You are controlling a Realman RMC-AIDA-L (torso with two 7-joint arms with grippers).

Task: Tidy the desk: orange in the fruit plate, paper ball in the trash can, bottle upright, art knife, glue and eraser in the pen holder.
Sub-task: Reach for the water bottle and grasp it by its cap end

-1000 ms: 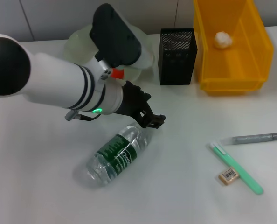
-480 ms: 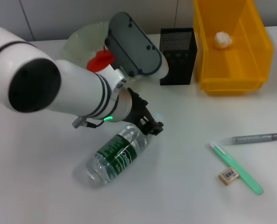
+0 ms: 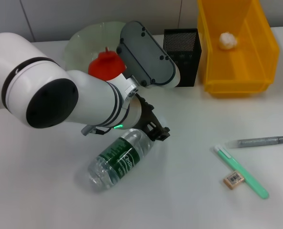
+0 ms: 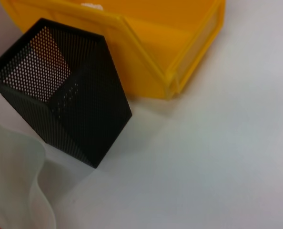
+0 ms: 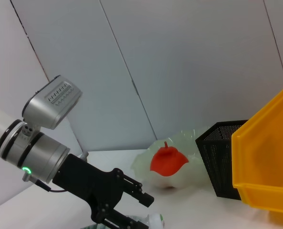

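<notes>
The clear bottle (image 3: 117, 160) with a green label lies on its side on the white desk. My left gripper (image 3: 155, 130) is at its cap end, open, with its black fingers apart over the neck, as the right wrist view also shows (image 5: 134, 210). The orange (image 3: 106, 64) sits in the pale-green fruit plate (image 3: 82, 40). The paper ball (image 3: 227, 40) lies in the yellow trash can (image 3: 260, 71). The green art knife (image 3: 241, 172), tan eraser (image 3: 234, 179) and grey pen-shaped glue (image 3: 265, 141) lie at the front right. The black mesh pen holder (image 3: 182, 59) stands beside the trash can. My right gripper is out of view.
My left arm's white body (image 3: 51, 102) covers much of the desk's left side and part of the plate. In the left wrist view the pen holder (image 4: 70, 109) and the trash can (image 4: 156, 43) stand close together, next to the plate's rim (image 4: 13, 181).
My left arm has swung and turned, uncovering the orange in the plate. Its gripper has dropped slightly toward the bottle's cap end. The bottle has not moved.
</notes>
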